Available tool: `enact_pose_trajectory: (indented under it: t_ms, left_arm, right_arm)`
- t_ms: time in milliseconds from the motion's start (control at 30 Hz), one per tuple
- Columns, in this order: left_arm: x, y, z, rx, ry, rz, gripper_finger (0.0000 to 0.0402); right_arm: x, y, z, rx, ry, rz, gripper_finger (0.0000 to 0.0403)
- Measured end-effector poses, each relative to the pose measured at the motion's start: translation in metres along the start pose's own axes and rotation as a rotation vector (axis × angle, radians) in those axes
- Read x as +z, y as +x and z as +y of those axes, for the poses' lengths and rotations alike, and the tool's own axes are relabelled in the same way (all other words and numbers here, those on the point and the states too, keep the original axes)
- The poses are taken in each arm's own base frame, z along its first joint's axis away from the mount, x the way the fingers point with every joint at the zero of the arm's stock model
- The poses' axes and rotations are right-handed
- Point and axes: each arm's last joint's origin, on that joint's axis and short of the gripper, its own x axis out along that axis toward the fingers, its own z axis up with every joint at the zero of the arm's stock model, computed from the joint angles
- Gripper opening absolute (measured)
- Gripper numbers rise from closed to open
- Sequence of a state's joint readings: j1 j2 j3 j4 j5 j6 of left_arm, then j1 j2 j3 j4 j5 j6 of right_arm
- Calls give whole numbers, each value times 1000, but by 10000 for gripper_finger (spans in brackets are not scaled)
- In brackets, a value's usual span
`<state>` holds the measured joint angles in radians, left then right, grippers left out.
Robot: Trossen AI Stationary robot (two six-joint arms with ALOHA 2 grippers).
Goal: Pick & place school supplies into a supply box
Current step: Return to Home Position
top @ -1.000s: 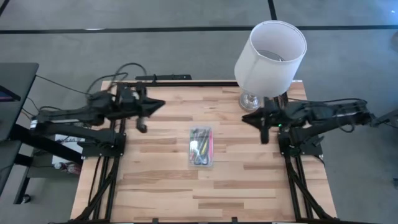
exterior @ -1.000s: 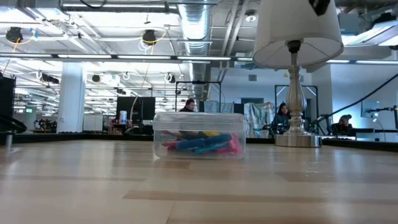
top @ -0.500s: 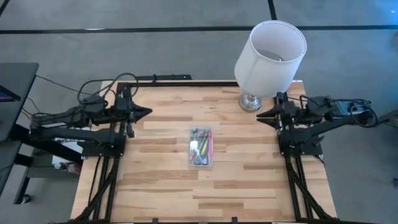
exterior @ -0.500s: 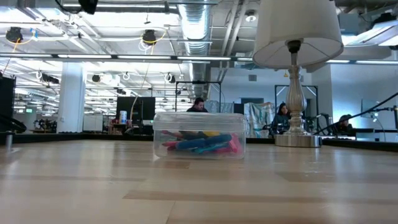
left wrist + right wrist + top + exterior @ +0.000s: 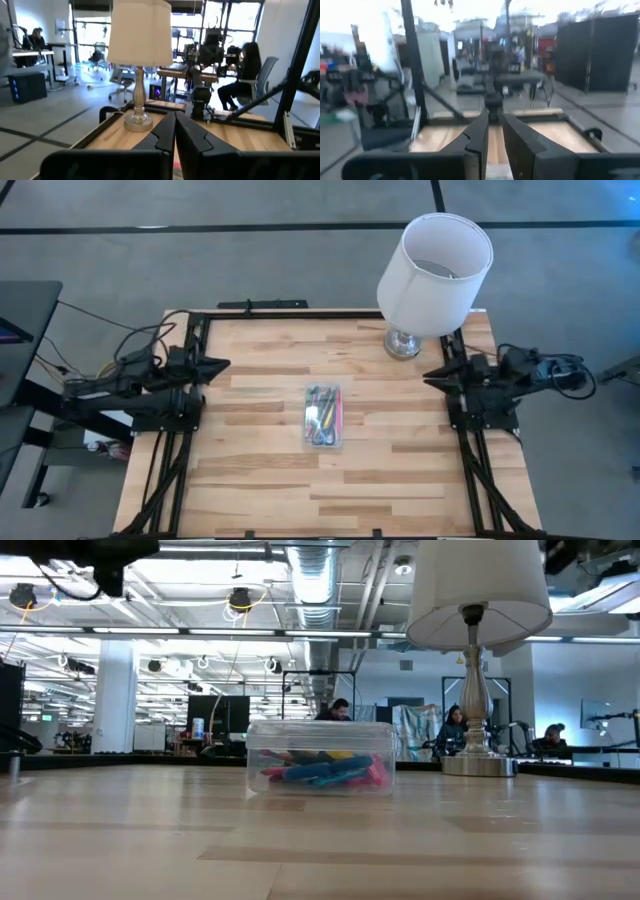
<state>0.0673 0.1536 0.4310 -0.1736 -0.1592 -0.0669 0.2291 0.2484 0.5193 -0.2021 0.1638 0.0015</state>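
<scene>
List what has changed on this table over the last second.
Both arms drew back from the middle of the table toward their own edges: the left gripper to the left side, the right gripper to the right side. Neither took hold of or let go of anything. The closed supply box, the school supplies inside it and the lamp stayed put.

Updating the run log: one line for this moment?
box: closed, mid-table, supplies inside | left gripper: left edge, shut | right gripper: right edge, slightly open

I cannot count the supplies (image 5: pixel 325 772) packed in my supply box (image 5: pixel 300 735); they overlap. The lampshade (image 5: pixel 480 590) runs off the low view's top edge.
</scene>
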Motion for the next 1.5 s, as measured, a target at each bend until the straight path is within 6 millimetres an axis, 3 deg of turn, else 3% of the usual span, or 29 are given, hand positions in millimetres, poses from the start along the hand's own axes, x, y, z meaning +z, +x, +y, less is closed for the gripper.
enact_pose_trajectory:
  t_ms: [200,300,500,600,667,1100,1500]
  left_arm:
    - [-12,-18,5,25,-13,-59,7]
    - [-19,-16,4,8,-5,1,7]
    - [-33,-12,4,8,-42,28,7]
    - [-43,-8,4,12,-54,45,7]
    - [-47,-5,4,-11,-71,33,7]
    - [-75,5,1,-108,-139,9,7]
    - [-95,11,2,-122,-156,-81,7]
  right_arm:
    - [-27,-25,-5,-8,41,-115,54]
    - [-47,-17,-4,-2,62,-67,54]
    - [-71,-7,-3,-9,99,-52,54]
    - [-71,-6,-5,-24,130,-86,54]
    - [-84,-2,-7,-38,152,-34,54]
    - [-112,8,-9,55,191,-153,54]
    - [-111,7,-9,62,185,-164,54]
